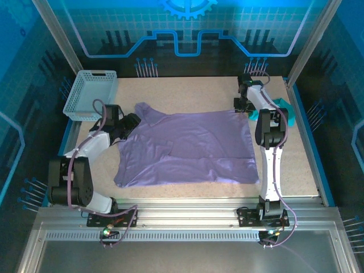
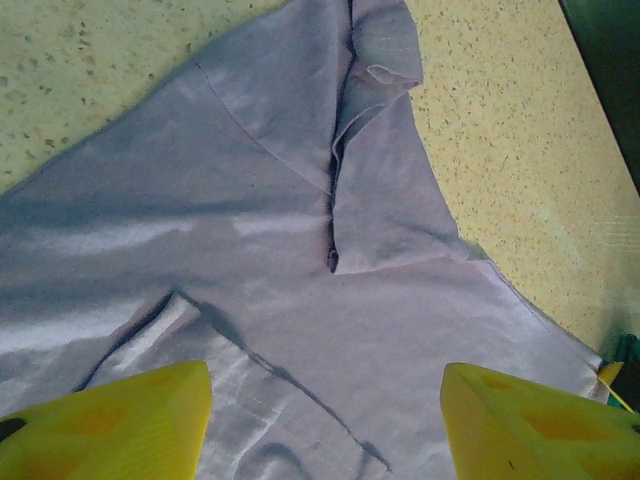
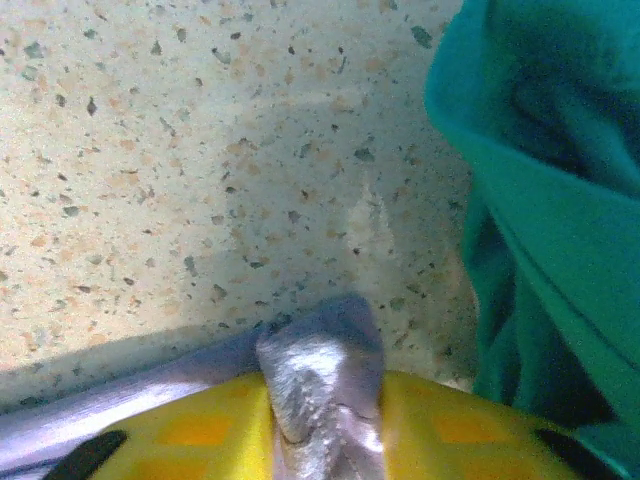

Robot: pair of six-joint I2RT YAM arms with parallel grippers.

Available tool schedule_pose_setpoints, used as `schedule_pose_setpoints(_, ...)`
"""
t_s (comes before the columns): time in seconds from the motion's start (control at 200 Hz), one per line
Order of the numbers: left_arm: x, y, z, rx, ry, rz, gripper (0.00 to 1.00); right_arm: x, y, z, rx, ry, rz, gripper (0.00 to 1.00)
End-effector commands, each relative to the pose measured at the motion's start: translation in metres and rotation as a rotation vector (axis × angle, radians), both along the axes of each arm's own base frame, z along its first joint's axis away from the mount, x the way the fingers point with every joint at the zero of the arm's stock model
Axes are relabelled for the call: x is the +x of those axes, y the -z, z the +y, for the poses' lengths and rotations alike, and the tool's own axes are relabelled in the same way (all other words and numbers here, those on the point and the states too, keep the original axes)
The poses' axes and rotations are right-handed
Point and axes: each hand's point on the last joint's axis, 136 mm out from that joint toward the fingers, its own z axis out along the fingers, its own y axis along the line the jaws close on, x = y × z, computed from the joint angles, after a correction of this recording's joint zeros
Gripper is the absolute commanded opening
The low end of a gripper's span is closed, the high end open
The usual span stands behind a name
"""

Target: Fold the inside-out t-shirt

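Observation:
The inside-out t-shirt [image 1: 187,148], lavender-purple, lies spread across the middle of the table. Over its left side my left gripper [image 1: 126,126] stands open, and in the left wrist view the fabric [image 2: 300,300] with a folded sleeve lies flat between and beyond the two yellow fingers [image 2: 110,425]. At the shirt's far right corner my right gripper [image 1: 244,103] is closing on a bunched fold of the purple cloth [image 3: 325,385], between its yellow fingers [image 3: 190,435] just above the speckled tabletop.
A teal-green garment [image 1: 284,111] lies crumpled close to the right of my right gripper, also large in the right wrist view [image 3: 545,220]. A light blue basket [image 1: 90,94] stands at the back left corner. Metal frame posts border the table.

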Motion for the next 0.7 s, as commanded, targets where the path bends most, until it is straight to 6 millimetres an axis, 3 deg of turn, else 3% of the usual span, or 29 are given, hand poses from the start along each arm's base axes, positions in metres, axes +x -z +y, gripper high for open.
schedule_pose_setpoints(0.0, 0.027, -0.014, 0.004, 0.024, 0.011, -0.051, 0.63, -0.007, 0.017, -0.003, 0.013, -0.01, 0.063, 0.24)
schedule_pose_setpoints(0.255, 0.079, 0.016, 0.013, 0.142, 0.087, 0.092, 0.62, -0.001, -0.002, 0.004, 0.0, -0.059, 0.01, 0.09)
schedule_pose_setpoints(0.525, 0.138, 0.041, 0.014, 0.194, 0.149, 0.158, 0.58, 0.0, -0.012, 0.006, 0.002, -0.078, -0.012, 0.09)
schedule_pose_setpoints(0.695, 0.153, 0.055, 0.004, 0.222, 0.199, 0.203, 0.54, 0.0, -0.012, 0.006, 0.003, -0.082, -0.012, 0.09)
